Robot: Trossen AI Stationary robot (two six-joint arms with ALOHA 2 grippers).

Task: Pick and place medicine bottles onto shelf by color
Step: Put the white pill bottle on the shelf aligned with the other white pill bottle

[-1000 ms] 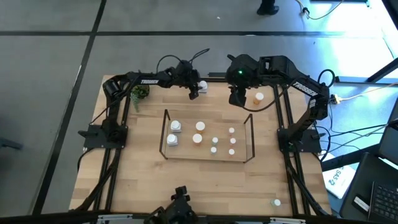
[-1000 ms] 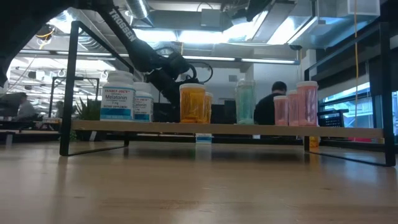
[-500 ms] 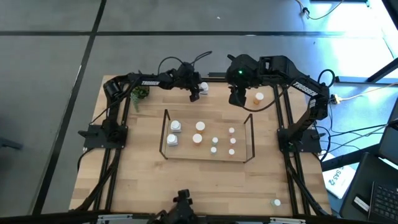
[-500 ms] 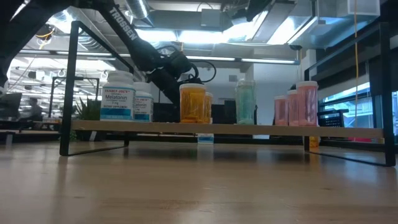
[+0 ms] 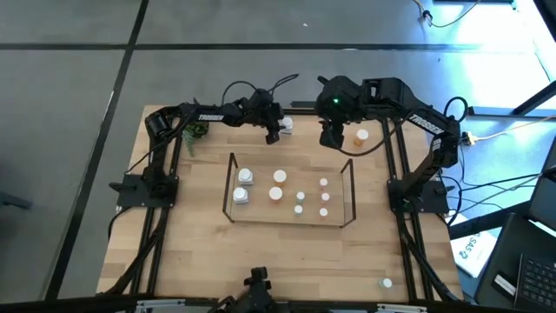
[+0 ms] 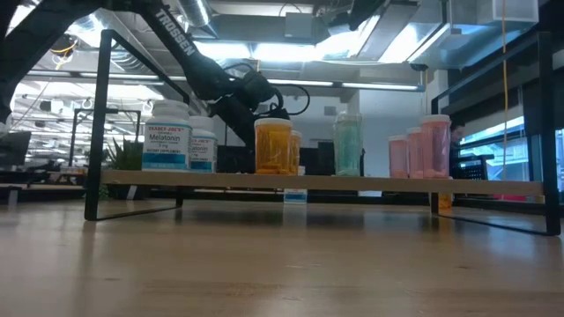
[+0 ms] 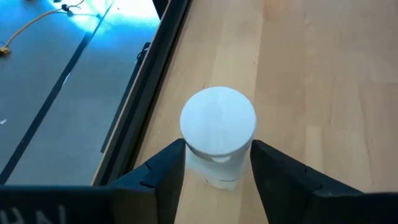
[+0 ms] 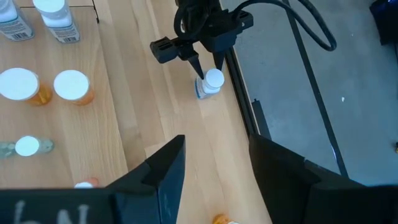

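Table [image 5: 200, 252]: light wood top edged by a black frame; both arms reach in from the far corners.
Shelf [image 5: 231, 187]: black wire rack with a wood board, at the middle of the table. In the high view it carries two white bottles [image 5: 244, 185] at the left end, two orange bottles [image 5: 278, 184] next, two teal bottles [image 5: 300, 203], then three pink bottles [image 5: 324, 197] toward the right end. All stand upright.
Right arm: waits over the far edge, right of centre. Right gripper [image 5: 330, 137] hangs above bare table; its fingers stand apart with nothing between them in the right wrist view.
Left arm: stretched along the far edge toward the centre. Left gripper [image 7: 217, 163] is down around a small white-capped bottle [image 7: 217, 127].
Left fingers [image 7: 166, 171]: one on each side of the bottle body, close against it; firm contact cannot be told.
Small white-capped bottle: upright on the table near the far frame rail, behind the shelf, well apart from it.
Loose orange bottle [image 5: 360, 136]: on the table just right of the right gripper.
Stray bottle [image 5: 386, 283]: near right corner of the table.
Potted plant [image 5: 195, 130]: far left corner.
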